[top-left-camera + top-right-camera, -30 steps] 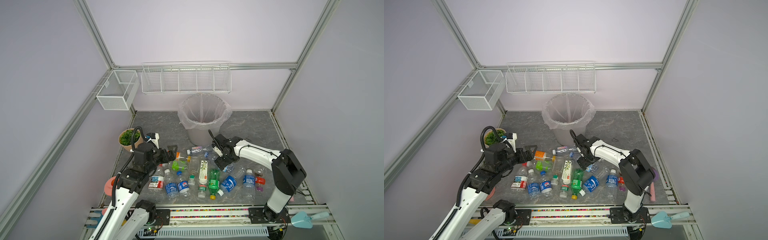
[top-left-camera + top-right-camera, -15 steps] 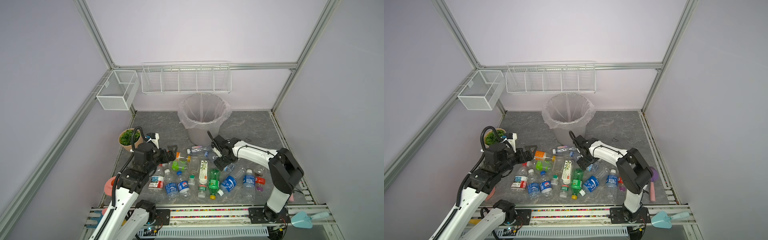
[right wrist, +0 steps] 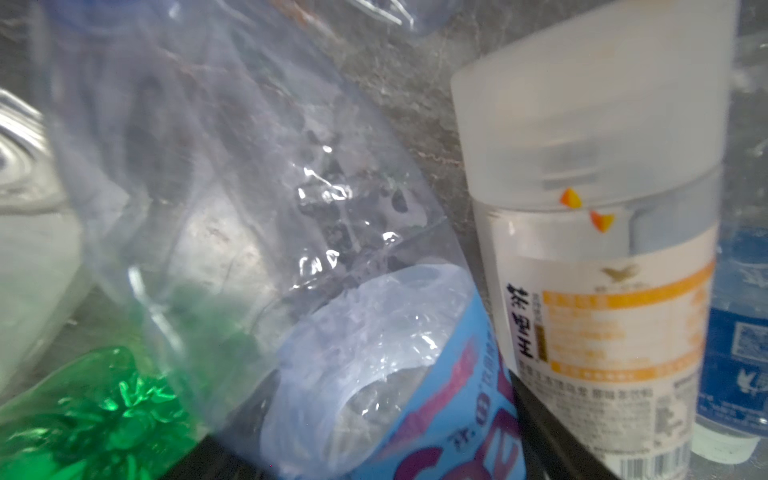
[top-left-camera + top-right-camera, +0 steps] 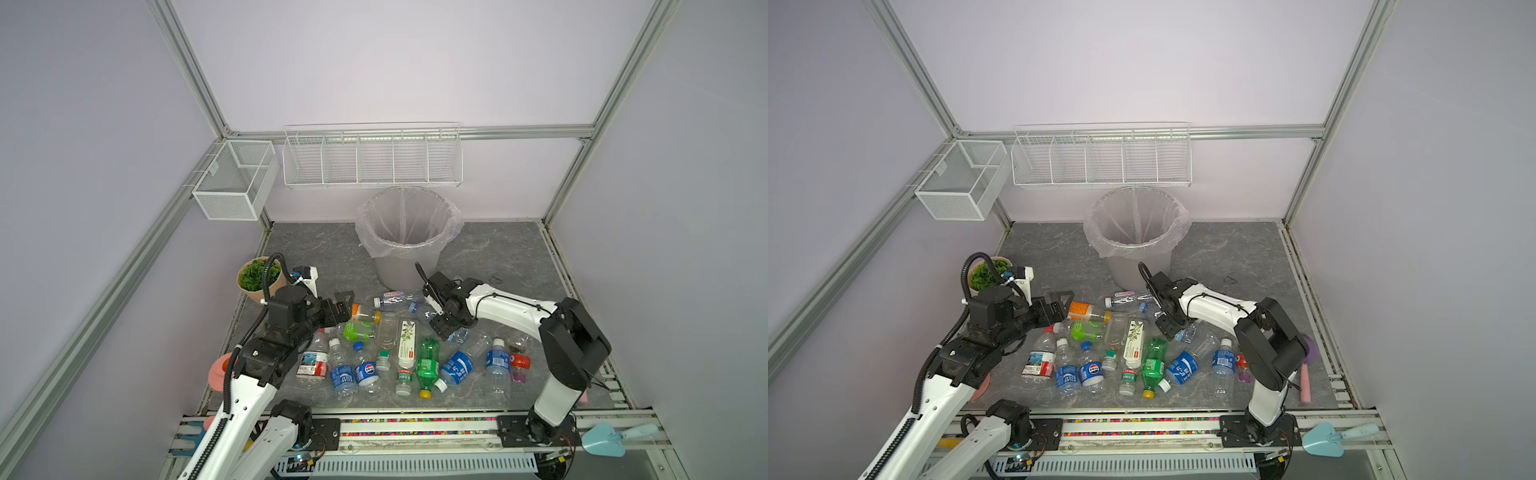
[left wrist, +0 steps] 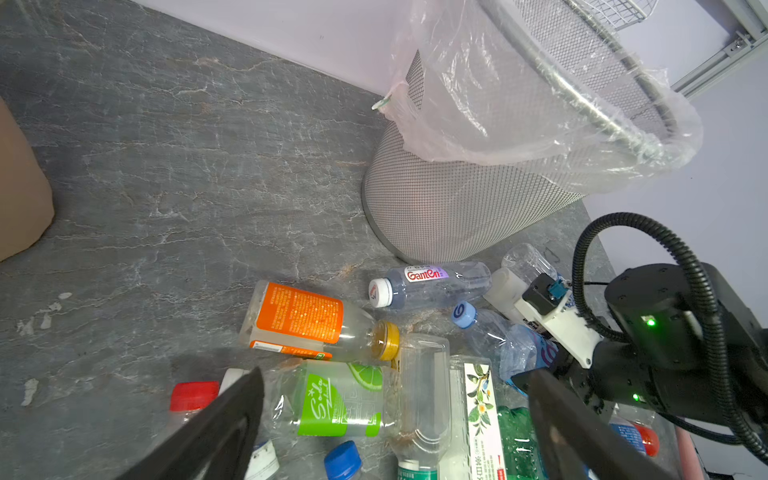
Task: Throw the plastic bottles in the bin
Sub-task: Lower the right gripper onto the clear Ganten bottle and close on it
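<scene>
Several plastic bottles point(image 4: 415, 353) lie scattered on the grey floor in front of the bin point(image 4: 405, 266), a grey mesh bucket lined with a clear bag. My right gripper point(image 4: 446, 328) is low in the pile. Its fingers press both sides of a crushed clear bottle with a blue label point(image 3: 395, 374). My left gripper point(image 5: 399, 415) hangs open over a green lime-label bottle point(image 5: 328, 405), just short of an orange-label bottle point(image 5: 299, 318). A clear white-capped bottle point(image 5: 428, 280) lies at the bin's foot point(image 5: 457, 208).
A potted plant point(image 4: 255, 280) stands behind my left arm and a pink watering can point(image 4: 216, 372) beside it. Two white wire baskets point(image 4: 372, 160) point(image 4: 235, 180) hang on the walls. A white bottle with an orange label point(image 3: 602, 311) stands close beside my right gripper.
The right gripper has slid a little left into the pile and its jaws have narrowed onto the crushed blue-label bottle. The left arm has stayed still.
</scene>
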Motion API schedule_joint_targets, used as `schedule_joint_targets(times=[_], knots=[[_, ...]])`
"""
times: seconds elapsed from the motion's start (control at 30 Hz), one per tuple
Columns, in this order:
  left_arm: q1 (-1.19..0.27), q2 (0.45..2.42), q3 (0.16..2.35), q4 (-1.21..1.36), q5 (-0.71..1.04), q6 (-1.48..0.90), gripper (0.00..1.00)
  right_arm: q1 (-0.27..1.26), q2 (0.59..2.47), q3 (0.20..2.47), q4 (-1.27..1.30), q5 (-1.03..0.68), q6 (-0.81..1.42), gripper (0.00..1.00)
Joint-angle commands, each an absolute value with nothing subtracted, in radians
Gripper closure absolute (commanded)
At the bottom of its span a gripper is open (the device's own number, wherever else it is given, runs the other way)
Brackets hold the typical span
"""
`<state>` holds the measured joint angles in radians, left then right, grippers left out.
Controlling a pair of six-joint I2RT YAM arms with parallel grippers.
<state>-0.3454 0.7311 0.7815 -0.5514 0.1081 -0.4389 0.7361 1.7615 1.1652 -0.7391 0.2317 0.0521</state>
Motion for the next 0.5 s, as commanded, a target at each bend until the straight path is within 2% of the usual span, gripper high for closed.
schedule_joint_targets(times=[0.0, 0.27, 0.47], knots=[[-0.347, 0.722, 0.787, -0.56, 0.097, -0.431, 0.01, 0.75, 1.773, 1.112, -0.753, 0.242, 0.069, 0.43], [-0.348, 0.71, 0.791, -0.568, 0.091, -0.431, 0.01, 0.777, 1.721, 1.103, -0.79, 0.257, 0.076, 0.68], [-0.348, 0.706, 0.796, -0.566, 0.096, -0.438, 0.02, 0.796, 1.651, 1.112, -0.819, 0.272, 0.074, 0.74]])
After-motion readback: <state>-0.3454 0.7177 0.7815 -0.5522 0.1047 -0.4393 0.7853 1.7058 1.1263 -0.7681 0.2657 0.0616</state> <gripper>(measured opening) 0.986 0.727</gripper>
